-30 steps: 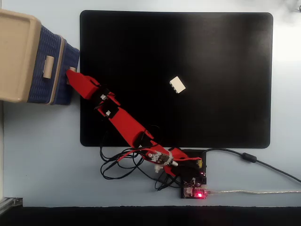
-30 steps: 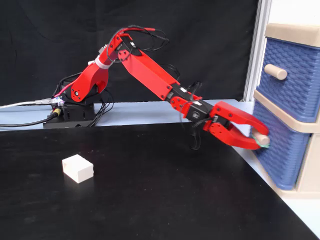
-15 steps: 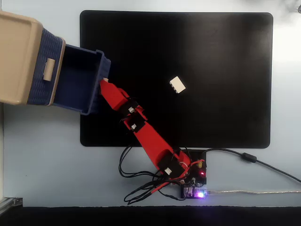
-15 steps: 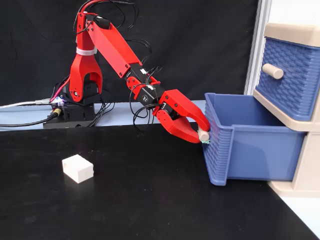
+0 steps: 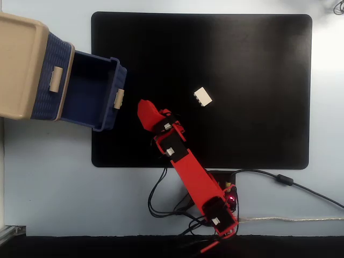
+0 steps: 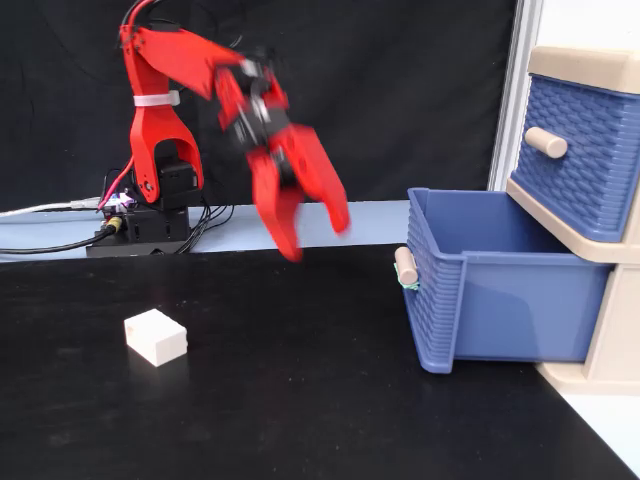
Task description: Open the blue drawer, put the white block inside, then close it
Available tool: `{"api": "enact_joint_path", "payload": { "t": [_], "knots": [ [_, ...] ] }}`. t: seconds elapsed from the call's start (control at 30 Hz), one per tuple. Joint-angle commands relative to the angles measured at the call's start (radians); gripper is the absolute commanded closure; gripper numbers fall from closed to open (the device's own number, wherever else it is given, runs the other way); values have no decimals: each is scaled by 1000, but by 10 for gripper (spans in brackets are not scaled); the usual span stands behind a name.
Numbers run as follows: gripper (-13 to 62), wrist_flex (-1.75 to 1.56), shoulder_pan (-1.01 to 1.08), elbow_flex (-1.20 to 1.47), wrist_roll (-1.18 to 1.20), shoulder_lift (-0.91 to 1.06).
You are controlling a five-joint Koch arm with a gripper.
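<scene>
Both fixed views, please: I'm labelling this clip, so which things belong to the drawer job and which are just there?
Part of the job:
- open lower blue drawer, empty as far as can be seen
- white block, on the black mat
- gripper, open, holding nothing

Just there:
- upper drawer, shut
- beige cabinet
- black mat
- cables and grey cable by the arm's base

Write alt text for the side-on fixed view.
A red robot arm's open gripper hangs in the air above a black mat, holding nothing. At right, the dark blue woven drawer stands pulled out of a beige cabinet; a small white block lies at left.
</scene>
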Motion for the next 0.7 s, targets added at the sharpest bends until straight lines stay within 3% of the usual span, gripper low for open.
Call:
{"api": "enact_joint_path", "payload": {
  "t": [0.0, 0.2, 0.67],
  "knots": [
    [155, 238, 77, -89, -353, 35],
    [154, 374, 216, -176, -1167, -38],
    [155, 242, 537, -206, -1566, -225]
  ]
}}
